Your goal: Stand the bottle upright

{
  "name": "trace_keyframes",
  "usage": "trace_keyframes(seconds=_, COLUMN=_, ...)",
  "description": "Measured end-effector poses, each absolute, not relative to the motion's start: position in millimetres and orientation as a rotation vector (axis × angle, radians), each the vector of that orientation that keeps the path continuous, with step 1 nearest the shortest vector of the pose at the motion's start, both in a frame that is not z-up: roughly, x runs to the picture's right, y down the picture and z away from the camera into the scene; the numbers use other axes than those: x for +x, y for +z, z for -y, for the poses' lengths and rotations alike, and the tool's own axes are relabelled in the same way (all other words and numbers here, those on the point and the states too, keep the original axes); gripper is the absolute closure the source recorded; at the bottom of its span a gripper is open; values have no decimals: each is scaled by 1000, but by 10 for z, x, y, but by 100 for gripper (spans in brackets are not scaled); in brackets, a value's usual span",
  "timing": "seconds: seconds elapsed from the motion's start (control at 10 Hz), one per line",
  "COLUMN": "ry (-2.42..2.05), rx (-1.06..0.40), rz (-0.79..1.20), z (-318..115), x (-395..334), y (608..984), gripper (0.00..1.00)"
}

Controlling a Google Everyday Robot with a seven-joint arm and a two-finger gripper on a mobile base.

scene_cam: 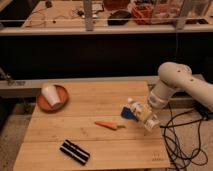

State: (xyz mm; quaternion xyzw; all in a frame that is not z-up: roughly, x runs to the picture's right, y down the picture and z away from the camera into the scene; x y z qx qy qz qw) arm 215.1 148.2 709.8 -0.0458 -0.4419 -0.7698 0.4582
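The bottle (142, 114) is small and clear, with a white cap pointing up-left and a pale label. It lies tilted just above the right part of the wooden table (90, 137). My gripper (146, 116) hangs from the white arm (175, 82) at the right and is shut on the bottle's body. Its yellowish fingers show across the bottle's middle. A small blue object (127, 113) sits right beside the bottle on its left.
An orange carrot (110, 125) lies left of the bottle near the table's middle. A black oblong object (75, 151) rests near the front edge. An orange plate (44, 104) with a white foam cup (51, 94) stands at the far left. Cables (180, 142) trail at the right.
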Motion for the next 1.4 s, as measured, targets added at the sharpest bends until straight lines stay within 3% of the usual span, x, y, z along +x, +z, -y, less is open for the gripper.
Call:
trace_keyframes(seconds=0.6, ry=-2158, rx=307, rz=1007, z=-1767, x=2232, y=7073, gripper=100)
trace_keyframes(seconds=1.4, ry=-2121, rx=861, rz=885, z=-1629, x=2144, y=6914, gripper=100)
